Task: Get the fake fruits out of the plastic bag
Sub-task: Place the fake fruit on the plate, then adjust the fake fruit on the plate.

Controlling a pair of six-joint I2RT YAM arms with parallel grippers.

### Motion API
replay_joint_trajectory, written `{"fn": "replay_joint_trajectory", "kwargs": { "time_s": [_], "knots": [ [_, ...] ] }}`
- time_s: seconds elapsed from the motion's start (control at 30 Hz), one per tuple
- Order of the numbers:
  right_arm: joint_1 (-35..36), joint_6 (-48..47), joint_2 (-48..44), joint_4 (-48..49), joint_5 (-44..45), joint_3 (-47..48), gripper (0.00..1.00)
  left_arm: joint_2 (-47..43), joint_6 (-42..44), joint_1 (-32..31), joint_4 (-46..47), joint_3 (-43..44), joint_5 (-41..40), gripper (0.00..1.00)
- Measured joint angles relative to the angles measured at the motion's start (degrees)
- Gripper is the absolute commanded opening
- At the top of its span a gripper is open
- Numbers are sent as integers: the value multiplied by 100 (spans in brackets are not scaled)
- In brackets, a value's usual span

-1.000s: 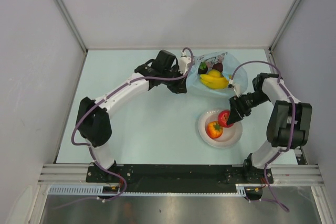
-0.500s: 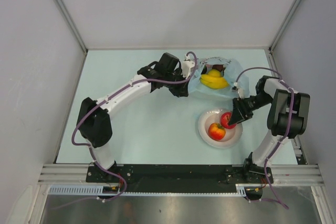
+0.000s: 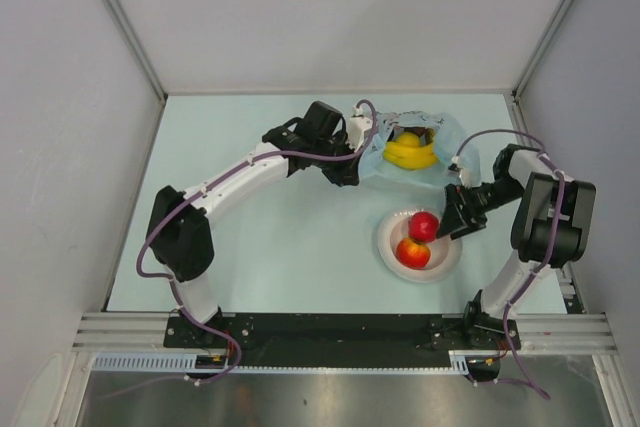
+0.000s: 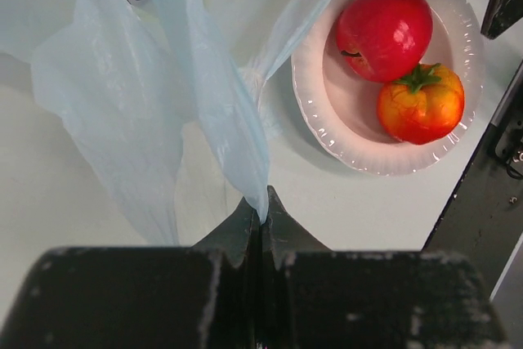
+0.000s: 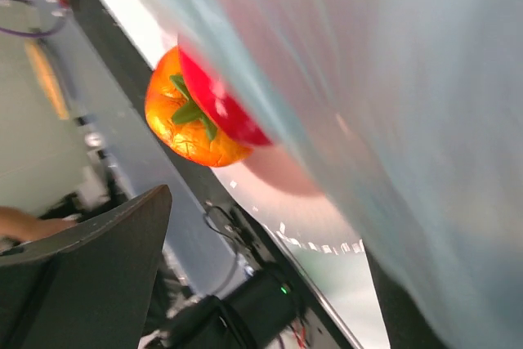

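The light-blue plastic bag [image 3: 412, 152] lies at the back centre with a yellow banana [image 3: 410, 153] and a dark fruit [image 3: 428, 134] inside it. My left gripper [image 3: 362, 137] is shut on the bag's left edge [image 4: 221, 120], holding the film up. A red fruit [image 3: 425, 226] and an orange-red fruit [image 3: 412, 252] lie on the white plate [image 3: 445, 265]; both also show in the left wrist view, the red fruit [image 4: 384, 32] and the orange-red fruit [image 4: 420, 104]. My right gripper [image 3: 455, 215] is open and empty just right of the red fruit.
White walls and metal posts close the table in at the back and both sides. The plate's rim [image 4: 327, 132] lies close under the hanging bag film. The black base rail [image 3: 330, 332] runs along the near edge.
My right gripper has let go of the red fruit, which now rests on the plate, and has drawn back to the right. The left gripper holds the bag as before.
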Motion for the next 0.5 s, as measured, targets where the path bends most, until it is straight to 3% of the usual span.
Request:
{"fn": "replay_joint_trajectory", "kwargs": {
  "time_s": [0.1,0.27,0.3,0.4,0.5],
  "knots": [
    [-118,-4,-483,68,295,-2,100,0,70,0,-35,13,-42,1],
    [4,166,-2778,850,426,4,100,0,186,0,-61,22,-197,1],
    [243,282,-3202,1071,463,7,89,0,192,0,-68,28,-227,1],
    [1381,592,-3742,1545,597,2,76,0,199,0,-127,101,-256,1],
    [2284,839,-3547,1779,695,-107,75,-2,223,0,-142,164,-260,1]
  ]
}}
